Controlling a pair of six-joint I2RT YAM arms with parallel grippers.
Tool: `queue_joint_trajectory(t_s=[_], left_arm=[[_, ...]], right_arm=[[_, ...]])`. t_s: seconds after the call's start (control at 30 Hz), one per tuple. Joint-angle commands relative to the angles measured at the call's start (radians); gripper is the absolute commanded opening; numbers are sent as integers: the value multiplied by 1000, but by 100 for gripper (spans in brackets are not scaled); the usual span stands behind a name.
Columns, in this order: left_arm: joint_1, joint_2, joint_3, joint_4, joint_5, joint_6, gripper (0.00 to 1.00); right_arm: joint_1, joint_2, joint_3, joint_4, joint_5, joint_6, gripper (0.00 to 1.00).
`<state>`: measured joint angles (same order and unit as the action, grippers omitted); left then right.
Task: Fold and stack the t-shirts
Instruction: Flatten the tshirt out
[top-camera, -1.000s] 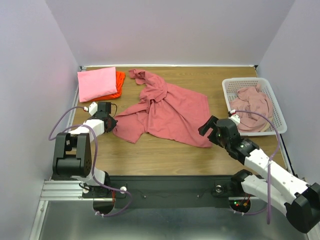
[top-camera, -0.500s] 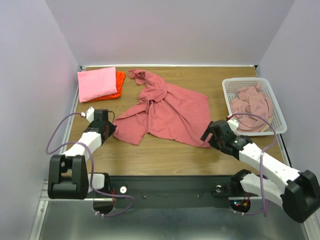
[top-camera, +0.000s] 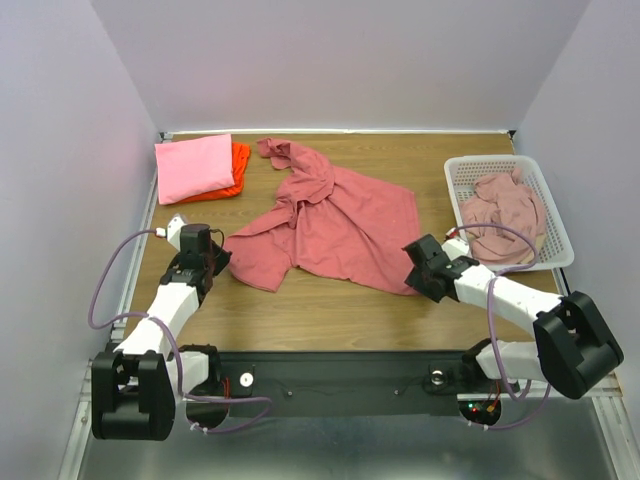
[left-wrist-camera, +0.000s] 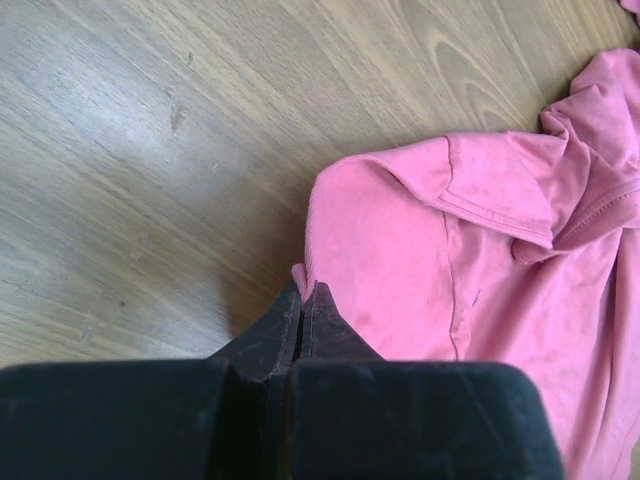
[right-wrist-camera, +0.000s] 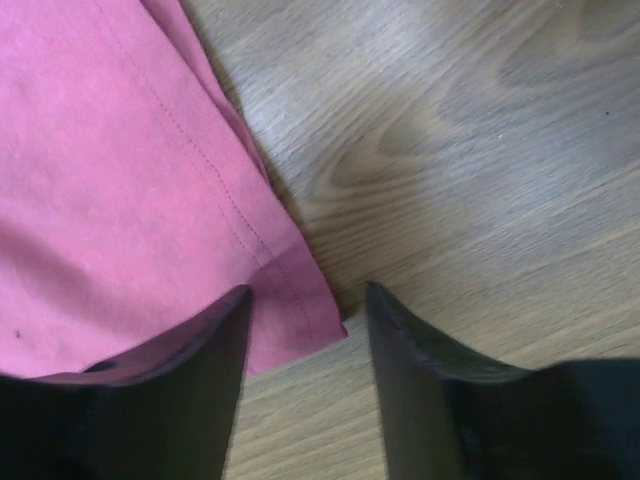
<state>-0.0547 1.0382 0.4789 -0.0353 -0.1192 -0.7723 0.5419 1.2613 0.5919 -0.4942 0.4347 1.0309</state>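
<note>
- The right pincer is sitting spread around the near right hem corner of the large rose-red shirt, which is lying rumpled on the table.
- The left pincer is pressing together at that shirt's left sleeve edge.
- Right of that shirt, a white basket is holding pale pink shirts.
- Beyond its left, a bright pink shirt is lying folded on an orange-red one.
</note>
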Motion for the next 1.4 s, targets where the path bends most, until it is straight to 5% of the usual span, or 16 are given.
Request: queue_joint_trajectory(t_s=[0.0,0.4,0.9,1.17,1.37], left_arm=[[1,-29,-8,0,3,-5,0],[1,-61,-17,-9,0,-13,0],[1,-90,-20,-25,-7,-10,0],[1,-194,75,-70,52,14,0],[0,-345,294,-132,79,16,0]], right_arm=[[-3,-26,-23,45,56,57,52],[-2,46,-18,126,-68,29,45],[0,49,14,129,-108,-8,0],[-2,-182,124,129,2,-109,0],[-2,-371,301,129,55,-239,0]])
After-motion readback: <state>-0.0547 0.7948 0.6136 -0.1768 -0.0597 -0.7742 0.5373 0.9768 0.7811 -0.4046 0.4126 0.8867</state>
